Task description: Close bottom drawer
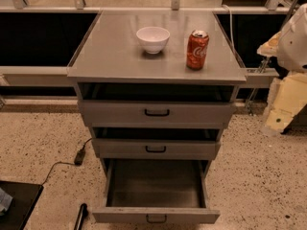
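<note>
The grey metal cabinet (115,56) stands in the middle of the camera view. Its bottom drawer (124,216) is pulled far out toward me, and its inside is empty. A small black loop handle (156,219) sits on its low front panel. My arm's white and cream parts are at the right edge, beside the cabinet top. The gripper (279,115) hangs there higher than the cabinet top, to the right of the cabinet and well away from the bottom drawer.
The middle drawer (192,149) and upper drawer (201,113) stand slightly out. A white bowl (153,38) and a red soda can (197,50) sit on the cabinet top. A black plug and cable (79,155), a black cylinder (79,216) and a dark mat (14,205) lie on the floor at left.
</note>
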You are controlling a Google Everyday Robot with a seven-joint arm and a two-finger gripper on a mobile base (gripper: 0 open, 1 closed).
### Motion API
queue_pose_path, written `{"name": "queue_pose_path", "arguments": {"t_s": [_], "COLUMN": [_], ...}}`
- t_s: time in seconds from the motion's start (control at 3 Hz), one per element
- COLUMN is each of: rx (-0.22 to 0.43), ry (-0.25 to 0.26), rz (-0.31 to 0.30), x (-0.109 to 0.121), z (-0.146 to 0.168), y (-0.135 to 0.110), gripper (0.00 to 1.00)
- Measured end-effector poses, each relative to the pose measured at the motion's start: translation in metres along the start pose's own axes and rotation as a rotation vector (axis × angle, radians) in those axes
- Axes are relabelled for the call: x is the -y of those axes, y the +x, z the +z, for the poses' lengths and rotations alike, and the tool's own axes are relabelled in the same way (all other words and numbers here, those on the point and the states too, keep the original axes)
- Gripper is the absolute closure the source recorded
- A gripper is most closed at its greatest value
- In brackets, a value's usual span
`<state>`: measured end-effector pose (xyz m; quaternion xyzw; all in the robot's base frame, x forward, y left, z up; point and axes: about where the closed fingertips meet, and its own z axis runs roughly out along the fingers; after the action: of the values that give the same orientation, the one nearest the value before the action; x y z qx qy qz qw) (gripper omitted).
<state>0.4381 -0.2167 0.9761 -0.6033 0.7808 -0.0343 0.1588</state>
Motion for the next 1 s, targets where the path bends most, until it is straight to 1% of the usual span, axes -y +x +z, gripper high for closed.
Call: {"name": "queue_pose_path", "arguments": {"t_s": [0.33, 0.67, 1.0], "rx": [0.000, 0.015, 0.102], "ry": [0.000, 0.020, 0.020], "rz": [0.000, 0.000, -0.033], "x": [0.000, -0.004, -0.032], "z": [0.000, -0.002, 0.019], "y": [0.000, 0.002, 0.007], "gripper": [0.00, 0.00, 0.00]}}
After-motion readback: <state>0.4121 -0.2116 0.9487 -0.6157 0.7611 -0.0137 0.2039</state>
